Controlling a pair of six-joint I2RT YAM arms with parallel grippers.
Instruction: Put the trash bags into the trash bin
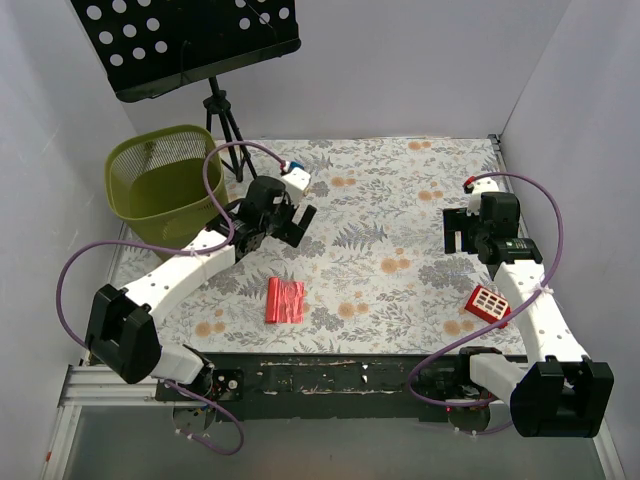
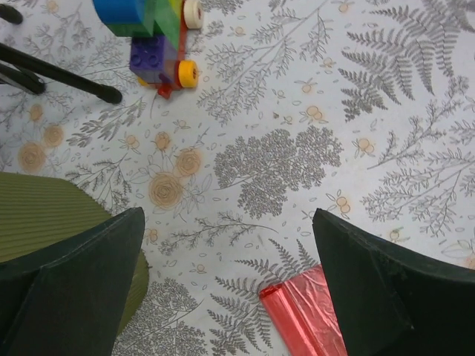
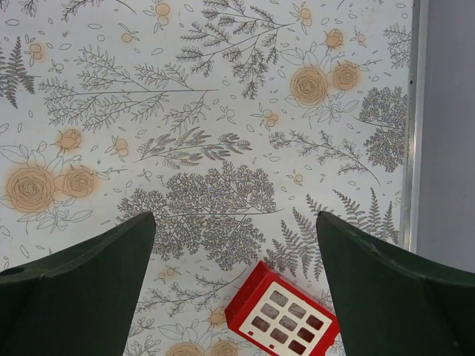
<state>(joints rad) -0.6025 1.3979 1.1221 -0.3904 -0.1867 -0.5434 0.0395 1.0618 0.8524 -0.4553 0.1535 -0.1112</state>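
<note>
One folded red trash bag (image 1: 285,300), one green trash bin (image 1: 160,190), one red grid block (image 1: 489,303), one toy-brick cluster (image 1: 296,178), one music stand (image 1: 190,40).

top: high, whole table (image 1: 400,200) | wrists: near, downward | shared: trash bags (image 1: 285,300) (image 2: 304,319), seemingly

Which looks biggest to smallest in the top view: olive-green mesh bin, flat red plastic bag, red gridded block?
1. Olive-green mesh bin
2. Flat red plastic bag
3. Red gridded block, only about half the size of the bag

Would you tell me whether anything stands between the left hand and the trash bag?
Nothing visible does: the open left hand hangs just beyond the trash bag, with only tablecloth between them; the toy blocks lie on the hand's far side.
</note>
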